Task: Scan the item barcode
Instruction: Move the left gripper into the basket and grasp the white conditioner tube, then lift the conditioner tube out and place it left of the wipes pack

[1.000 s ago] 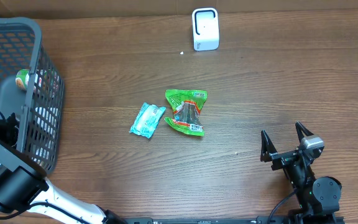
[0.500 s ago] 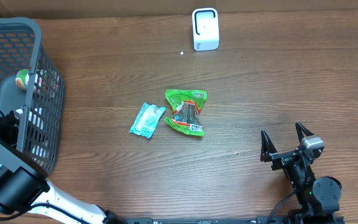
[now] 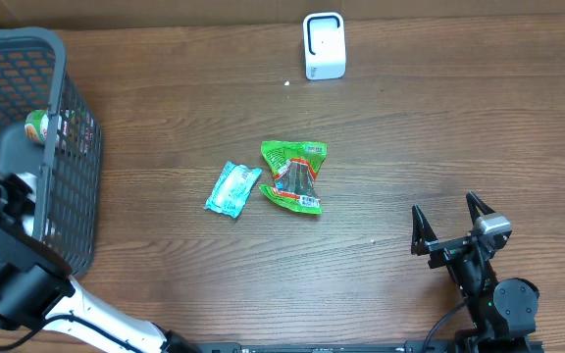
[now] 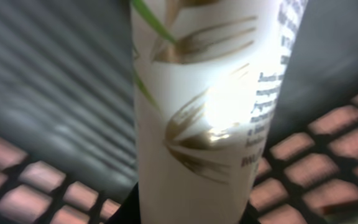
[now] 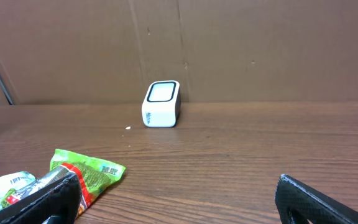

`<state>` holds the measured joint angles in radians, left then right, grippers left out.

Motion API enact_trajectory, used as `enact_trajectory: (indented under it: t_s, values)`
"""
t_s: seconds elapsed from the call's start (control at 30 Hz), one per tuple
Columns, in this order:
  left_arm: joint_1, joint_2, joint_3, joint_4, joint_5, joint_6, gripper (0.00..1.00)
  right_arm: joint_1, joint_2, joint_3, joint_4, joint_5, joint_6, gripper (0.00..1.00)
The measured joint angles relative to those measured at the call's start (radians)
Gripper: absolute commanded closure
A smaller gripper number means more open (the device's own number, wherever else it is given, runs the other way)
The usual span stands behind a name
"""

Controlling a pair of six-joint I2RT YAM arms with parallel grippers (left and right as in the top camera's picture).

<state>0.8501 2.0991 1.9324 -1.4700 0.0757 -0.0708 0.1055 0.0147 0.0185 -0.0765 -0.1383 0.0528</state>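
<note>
A white tube (image 4: 197,106) with gold leaf print and small dark text fills the left wrist view. My left gripper (image 4: 191,214) is shut on it, a dark jaw showing on each side of its lower end. This happens inside the grey mesh basket (image 3: 67,118) at the table's left edge, where the left arm (image 3: 3,211) reaches in. The white barcode scanner (image 3: 324,45) stands at the far middle of the table, also in the right wrist view as a scanner (image 5: 161,104) against the cardboard wall. My right gripper (image 3: 451,224) rests open and empty near the front right.
A green snack packet (image 3: 297,176) and a small teal packet (image 3: 231,188) lie mid-table between basket and right arm. The green packet (image 5: 82,174) lies just beyond the right gripper's left finger. A green-topped item (image 3: 34,125) sits in the basket. A cardboard wall (image 5: 229,43) closes the far side.
The left gripper has closed onto the white tube inside the basket, and the left arm has shifted slightly there. The right arm and the packets on the table have not moved.
</note>
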Motion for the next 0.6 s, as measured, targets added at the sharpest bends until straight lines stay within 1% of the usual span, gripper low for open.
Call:
enact_trajectory:
  t_s: [0.23,0.33,0.47,0.6]
  values:
    - [-0.048,0.000,0.466,-0.206,-0.025,-0.037,0.92,0.000,0.000,0.000,0.001,0.000,0.000,0.00]
    - [-0.106,-0.007,0.631,-0.215,-0.024,-0.040,0.91,0.000,0.000,0.000,0.000,0.000,0.000,0.00]
    - [-0.212,-0.043,0.744,-0.218,-0.023,-0.031,0.91,0.000,0.000,0.000,0.000,0.000,0.000,0.00]
    - [-0.349,-0.116,0.793,-0.220,-0.020,-0.021,0.90,0.000,0.000,0.000,0.001,0.000,0.000,0.00]
